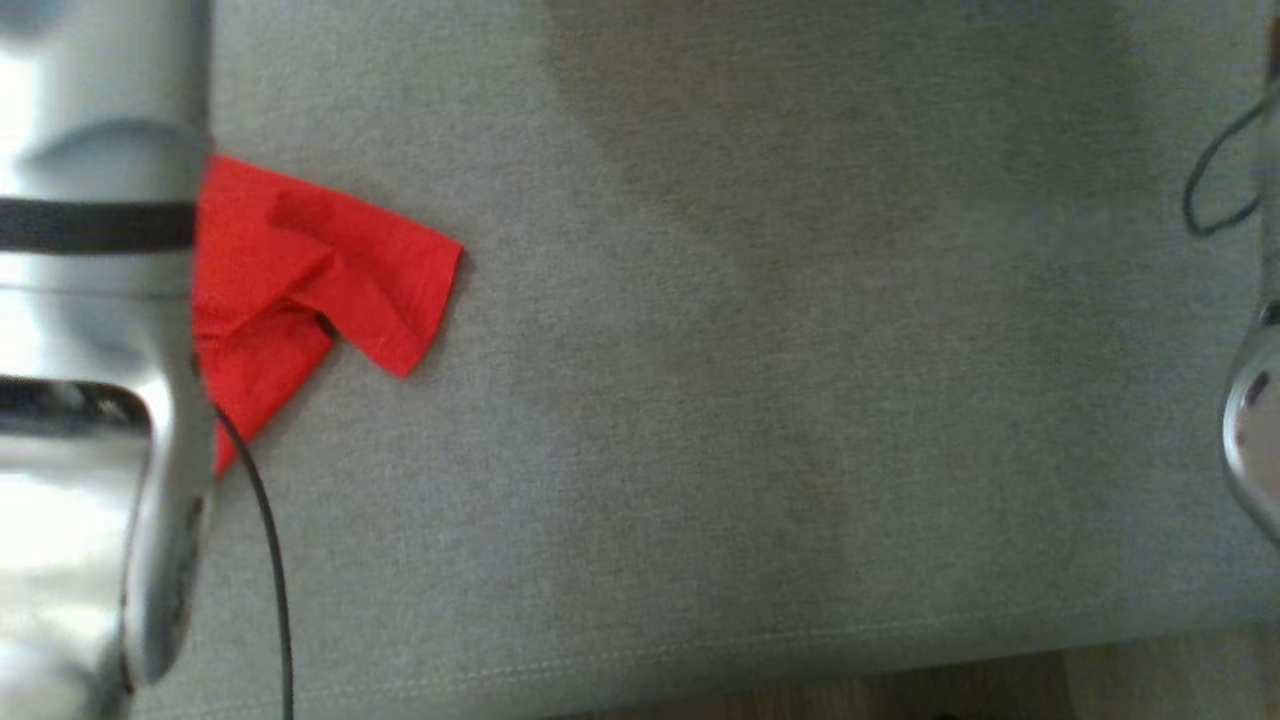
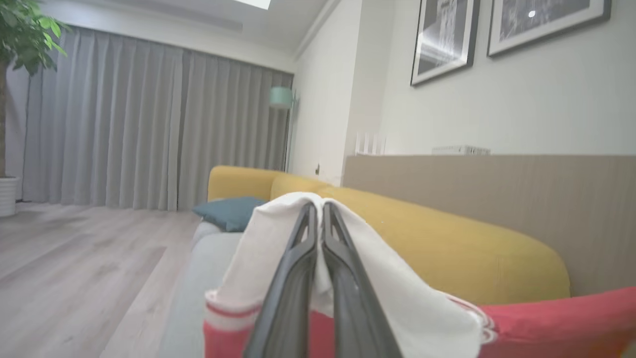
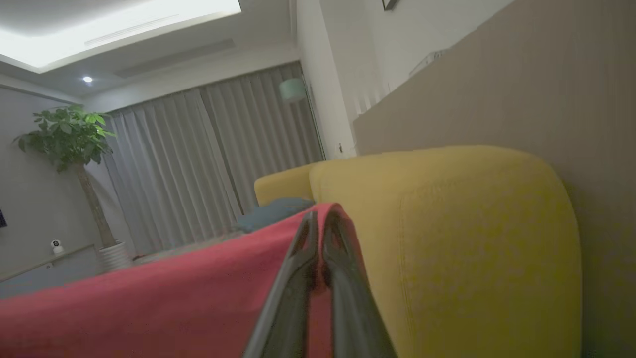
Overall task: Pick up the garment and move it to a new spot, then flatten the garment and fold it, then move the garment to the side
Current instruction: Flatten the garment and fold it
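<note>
The garment is red and is held up out of the head view, where another red cloth lies crumpled on the grey sofa seat, partly hidden behind my pale left forearm. In the left wrist view my left gripper is shut on a white, red-striped part of the garment, which drapes over both fingers. In the right wrist view my right gripper is shut on a red edge of the garment, and the cloth stretches away to the left. My right arm shows at the far right edge of the head view.
A yellow sofa back runs beside both grippers, with a teal cushion farther along the seat. The seat's front edge borders wooden floor. A black cable hangs by the left arm. A potted plant stands before grey curtains.
</note>
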Robot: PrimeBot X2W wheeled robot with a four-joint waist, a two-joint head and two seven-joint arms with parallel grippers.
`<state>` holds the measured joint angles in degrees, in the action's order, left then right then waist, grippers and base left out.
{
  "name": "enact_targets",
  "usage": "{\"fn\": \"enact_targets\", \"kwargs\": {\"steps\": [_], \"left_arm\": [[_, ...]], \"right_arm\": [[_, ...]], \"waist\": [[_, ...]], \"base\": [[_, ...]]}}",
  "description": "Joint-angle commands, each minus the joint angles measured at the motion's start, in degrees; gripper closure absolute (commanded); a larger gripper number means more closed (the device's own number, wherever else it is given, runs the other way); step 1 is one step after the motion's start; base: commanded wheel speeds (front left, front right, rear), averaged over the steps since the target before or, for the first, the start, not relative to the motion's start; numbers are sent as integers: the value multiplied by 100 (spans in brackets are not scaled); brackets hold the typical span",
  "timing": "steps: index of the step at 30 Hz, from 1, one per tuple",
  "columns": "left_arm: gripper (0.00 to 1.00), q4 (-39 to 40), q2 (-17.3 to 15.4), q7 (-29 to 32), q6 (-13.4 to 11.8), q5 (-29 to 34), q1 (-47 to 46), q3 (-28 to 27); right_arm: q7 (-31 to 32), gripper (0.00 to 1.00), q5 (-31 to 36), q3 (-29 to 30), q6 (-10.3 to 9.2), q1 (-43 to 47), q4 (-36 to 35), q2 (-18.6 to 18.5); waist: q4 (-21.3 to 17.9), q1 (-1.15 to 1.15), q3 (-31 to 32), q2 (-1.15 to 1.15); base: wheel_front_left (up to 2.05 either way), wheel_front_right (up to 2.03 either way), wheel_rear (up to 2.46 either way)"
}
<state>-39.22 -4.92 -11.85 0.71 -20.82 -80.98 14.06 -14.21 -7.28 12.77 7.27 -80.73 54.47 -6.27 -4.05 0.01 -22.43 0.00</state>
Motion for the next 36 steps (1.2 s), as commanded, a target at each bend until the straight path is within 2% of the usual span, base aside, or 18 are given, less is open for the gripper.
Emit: {"fn": "enact_targets", "kwargs": {"steps": [1, 9, 14, 24, 25, 28, 36], "left_arm": [[100, 30, -135, -69, 79, 15, 2, 20], [100, -541, -73, -254, 400, 57, 1353, 442], [100, -623, -220, -285, 547, 38, 2339, 670], [100, -98, -745, 13, 671, -158, 3886, 1376], [100, -98, -745, 13, 671, -158, 3886, 1376], [100, 455, -1013, 288, 675, -359, 4321, 1741], [100, 1866, -1758, 1039, 677, -943, 5061, 2459]], "right_arm": [[-52, 100, -112, -87, 22, 13, 8, -28], [186, 100, -393, -632, 22, 920, 1219, -303], [548, 100, -637, -1339, 22, 1629, 1451, -502], [1384, 100, -1453, -3055, 22, 2887, 899, -1252], [1384, 100, -1453, -3055, 22, 2887, 899, -1252], [1667, 100, -1701, -3677, 22, 3200, 633, -1645], [2139, 100, -2379, -4411, 22, 3622, 224, -2169]], "waist": [[77, -1, -74, 0], [185, -1, 50, 0], [226, -1, 350, 0], [265, -1, 826, 0], [265, -1, 826, 0], [274, -1, 949, 0], [285, -1, 1266, 0]], "base": [[0, 0, 0], [0, 0, 0], [0, 0, 0], [0, 0, 0], [0, 0, 0], [0, 0, 0], [0, 0, 0]]}}
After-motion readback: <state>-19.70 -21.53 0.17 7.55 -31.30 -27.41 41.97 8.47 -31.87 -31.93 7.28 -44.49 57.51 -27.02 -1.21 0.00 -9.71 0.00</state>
